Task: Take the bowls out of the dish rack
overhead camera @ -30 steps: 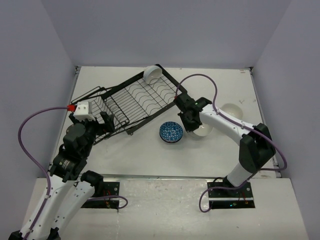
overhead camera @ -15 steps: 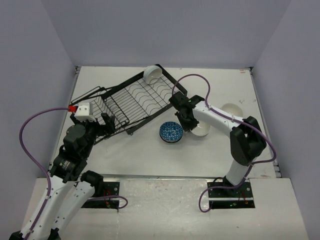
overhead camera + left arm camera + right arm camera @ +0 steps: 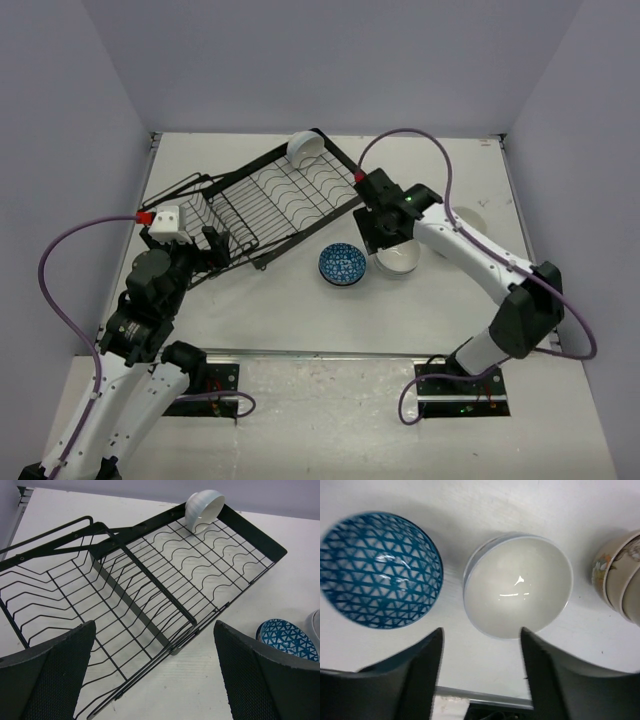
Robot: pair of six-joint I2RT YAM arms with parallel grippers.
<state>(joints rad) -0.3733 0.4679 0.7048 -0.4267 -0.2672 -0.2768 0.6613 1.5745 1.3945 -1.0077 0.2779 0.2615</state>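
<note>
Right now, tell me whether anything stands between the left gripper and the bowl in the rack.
Only the rack itself: its raised divider and low wires lie between the open left gripper and the bowl in the far corner. A reach over them looks clear.

The flat white table carries a long black wire dish rack, which lies askew across its far left part. On the near side of the rack's right-hand section, a small round ceramic bowl with a blue-and-white patterned inside stands upright on the bare top. A plain white round ceramic bowl stands just beside it on the side away from the rack. Farther from the rack again, a stack of beige ceramic bowls stands near the white bowl, apart from it.
</note>
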